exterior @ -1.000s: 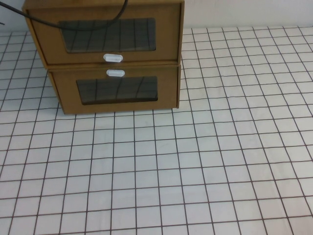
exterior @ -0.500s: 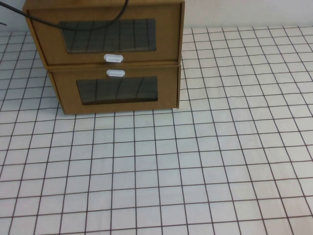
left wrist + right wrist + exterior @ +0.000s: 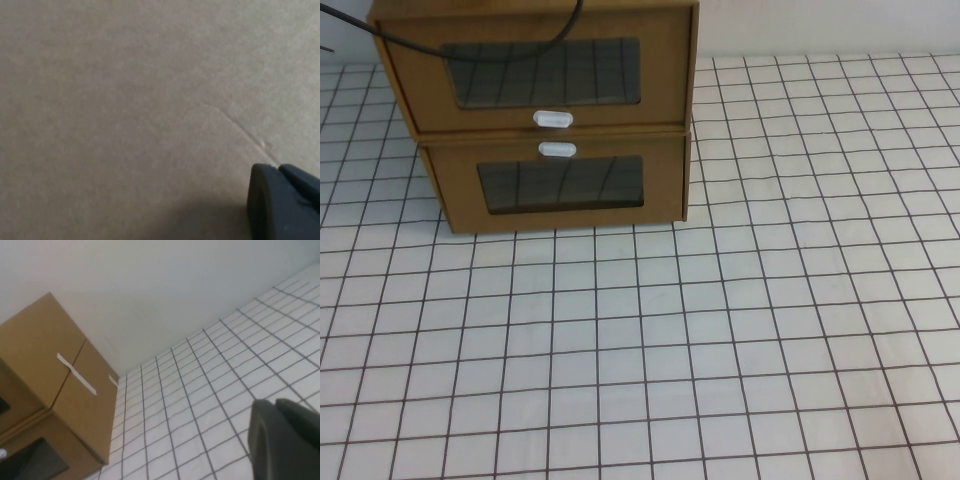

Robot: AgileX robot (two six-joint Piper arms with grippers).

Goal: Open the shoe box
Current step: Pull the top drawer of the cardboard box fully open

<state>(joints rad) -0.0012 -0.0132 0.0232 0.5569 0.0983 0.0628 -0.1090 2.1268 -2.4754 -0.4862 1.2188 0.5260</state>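
Note:
Two brown cardboard shoe boxes are stacked at the table's back left. The upper box (image 3: 665, 70) and the lower box (image 3: 662, 180) each have a dark front window and a white handle, the upper handle (image 3: 553, 118) just above the lower handle (image 3: 557, 149). Both fronts look closed. Neither gripper shows in the high view. My left gripper (image 3: 280, 167) is shut, close against a plain cardboard surface (image 3: 125, 100). My right gripper (image 3: 276, 401) is shut, empty, above the checked table, well to the right of the upper box (image 3: 50, 350).
A black cable (image 3: 400, 38) drapes across the upper box's front. The white checked tablecloth (image 3: 770, 330) spreads in front of and to the right of the boxes. A pale wall (image 3: 175, 285) stands behind the table.
The stacked boxes have crept very slightly to the right in the high view. Nothing else differs.

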